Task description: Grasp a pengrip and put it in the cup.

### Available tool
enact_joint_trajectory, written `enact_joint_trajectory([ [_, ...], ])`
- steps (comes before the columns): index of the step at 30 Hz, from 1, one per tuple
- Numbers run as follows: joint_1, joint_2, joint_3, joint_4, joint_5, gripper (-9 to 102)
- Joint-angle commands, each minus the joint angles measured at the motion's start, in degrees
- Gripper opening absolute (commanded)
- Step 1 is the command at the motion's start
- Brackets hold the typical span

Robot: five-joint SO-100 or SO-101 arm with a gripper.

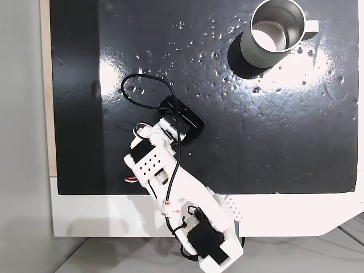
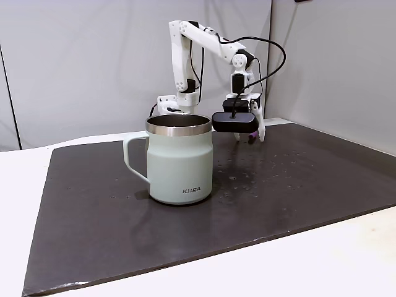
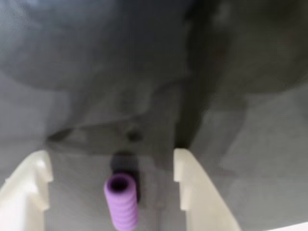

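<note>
While you scan the views, count one pengrip, one cup, one arm and one gripper.

In the wrist view the pengrip stands between the two cream fingers, slightly closer to the right one, its open end up and its shadow just behind it on the dark mat. The fingers are spread apart with a gap on each side of the pengrip; neither touches it.

In a fixed view from above, the cup sits near the top right corner of the black mat, handle pointing toward the right edge, shiny inside showing. Your arm reaches in from the bottom edge, left of centre, with the gripper end over the mat, well apart from the cup. A black cable loops above it. The pengrip is hidden under the arm there.

In a fixed view from the side, the cup stands in front, handle to the left, and a purple speck, the pengrip, shows low at the gripper near the mat's far edge.
</note>
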Motion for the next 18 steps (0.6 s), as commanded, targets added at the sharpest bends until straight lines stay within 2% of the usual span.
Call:
enact_joint_trajectory([
  [1, -2.11, -0.88, -3.69, 0.62, 0.26, 31],
  [18, -12.83, -7.91, -6.68, 2.11, -3.16, 28],
])
